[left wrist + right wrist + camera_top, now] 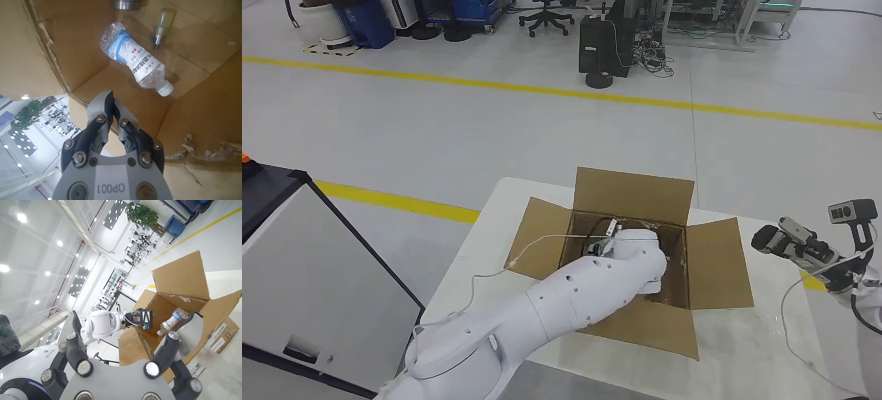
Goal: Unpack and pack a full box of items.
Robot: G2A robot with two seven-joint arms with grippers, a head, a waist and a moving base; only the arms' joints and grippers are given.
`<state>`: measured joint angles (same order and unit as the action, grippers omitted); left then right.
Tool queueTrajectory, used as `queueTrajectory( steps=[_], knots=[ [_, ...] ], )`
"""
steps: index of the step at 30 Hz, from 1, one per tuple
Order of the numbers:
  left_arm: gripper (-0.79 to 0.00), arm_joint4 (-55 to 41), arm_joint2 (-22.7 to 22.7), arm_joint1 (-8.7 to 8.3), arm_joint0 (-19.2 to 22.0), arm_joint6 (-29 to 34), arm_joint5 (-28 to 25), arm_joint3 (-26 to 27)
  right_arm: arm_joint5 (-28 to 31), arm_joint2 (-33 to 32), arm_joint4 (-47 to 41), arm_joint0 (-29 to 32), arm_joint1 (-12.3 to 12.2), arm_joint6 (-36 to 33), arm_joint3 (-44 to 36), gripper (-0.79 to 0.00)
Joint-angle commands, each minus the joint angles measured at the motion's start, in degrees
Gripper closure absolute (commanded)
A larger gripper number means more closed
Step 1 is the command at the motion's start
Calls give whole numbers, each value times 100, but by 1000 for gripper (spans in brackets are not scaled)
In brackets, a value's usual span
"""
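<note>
An open cardboard box (712, 262) stands on the white table. On its floor lie a clear plastic bottle (132, 60) with a blue and white label and white cap, and a small pale cylinder (163, 24) with a threaded metal end. My left gripper (113, 98) hangs inside the box above the bottle, shut with nothing in it. From above, its white arm (637, 255) covers the box opening. My right gripper (135, 321) is open and empty, off to the right of the box (181, 283), facing the bottle (172, 319) and the left gripper (144, 318).
A round metal object (125, 4) rests at the box's far wall. All the box flaps (632, 192) are folded outward. An outer side of the box has labels on it. Bare table (762, 350) stretches to the front right.
</note>
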<state>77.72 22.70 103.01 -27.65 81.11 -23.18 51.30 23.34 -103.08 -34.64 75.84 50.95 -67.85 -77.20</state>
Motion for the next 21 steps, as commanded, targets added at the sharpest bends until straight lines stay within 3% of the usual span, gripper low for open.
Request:
queueTrajectory(
  steps=[1, 10, 21],
  knots=[
    [-785, -275, 127, 37, 29, 7, 59, -111, 0, 0, 0, 0, 0, 1, 0, -785],
    [-785, -1001, 345, 325, 113, -597, 350, -801, 0, 0, 0, 0, 0, 1, 0, -785],
    [-785, -1894, 669, 741, 302, -1329, 1353, -2319, 0, 0, 0, 0, 0, 1, 0, -785]
  ],
)
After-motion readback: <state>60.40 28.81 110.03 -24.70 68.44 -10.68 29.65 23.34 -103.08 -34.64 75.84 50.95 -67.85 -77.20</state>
